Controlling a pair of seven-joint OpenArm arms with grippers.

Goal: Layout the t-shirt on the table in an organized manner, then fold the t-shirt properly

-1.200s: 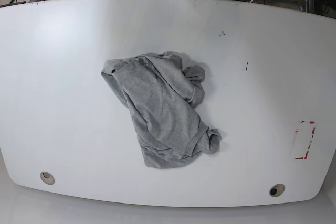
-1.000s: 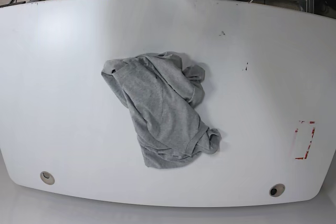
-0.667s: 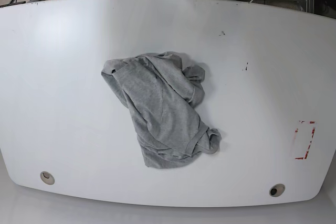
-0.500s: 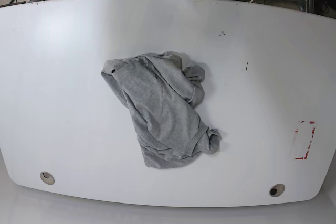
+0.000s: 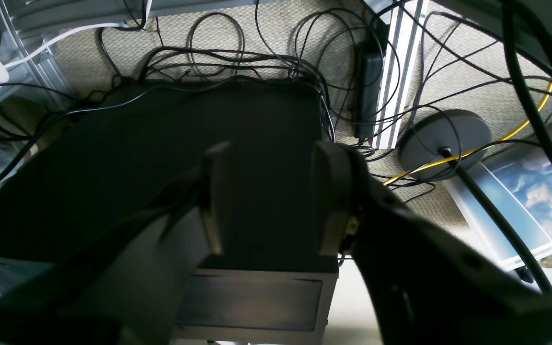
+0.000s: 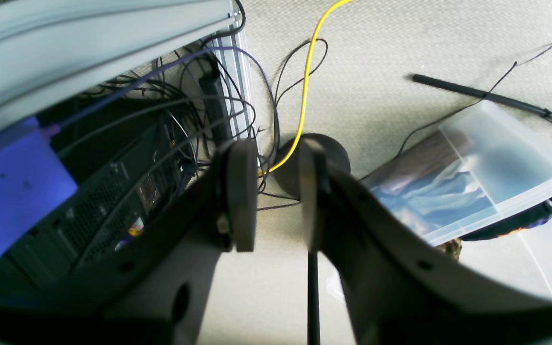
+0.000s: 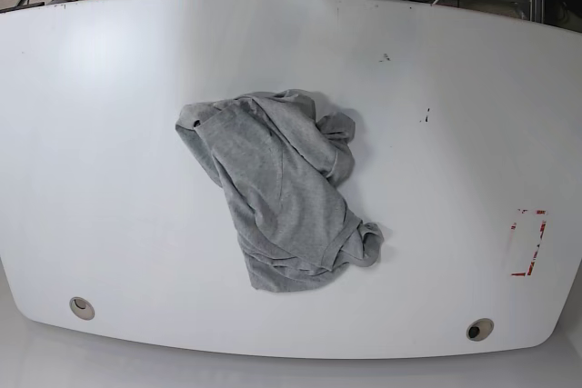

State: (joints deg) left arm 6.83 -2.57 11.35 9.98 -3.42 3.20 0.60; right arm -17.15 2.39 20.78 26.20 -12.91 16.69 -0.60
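Left gripper: the dark two-fingered left gripper [image 5: 271, 196] shows in the left wrist view with a wide gap between its jaws; nothing sits between them.
Left gripper surroundings: beyond its fingers lie a black box-shaped computer case [image 5: 151, 163], a tangle of black cables [image 5: 237, 57] on beige carpet, and a grey round stand base [image 5: 443, 136] toward 3 o'clock.
Right gripper: the dark two-fingered right gripper [image 6: 276, 191] shows in the right wrist view with a narrow gap between its jaws; nothing is gripped.
Right gripper surroundings: a yellow cable [image 6: 307, 76] runs up toward 12 o'clock, and a clear plastic storage bin [image 6: 487, 167] lies toward 3 o'clock.
Arms over table: neither; the gripper ends of both arms show at the top edge of the base view, beyond the table.
Garment: the heather-grey short-sleeved cotton t-shirt [image 7: 277, 193] lies crumpled in a bunched heap near the middle of the large white smooth table [image 7: 109, 134].
Garment shape: the heap runs from about 10 o'clock to 5 o'clock, with a ribbed hem edge curling at its 4 o'clock end and folds piled at its 1 o'clock side.
Lettering: none shows on the visible side.
Table marks: a red tape rectangle [image 7: 527, 243] sits near the 3 o'clock edge, well apart from the garment.
Grommet holes: one round hole [image 7: 81, 306] lies at 7 o'clock and another round hole [image 7: 478, 329] at 5 o'clock.
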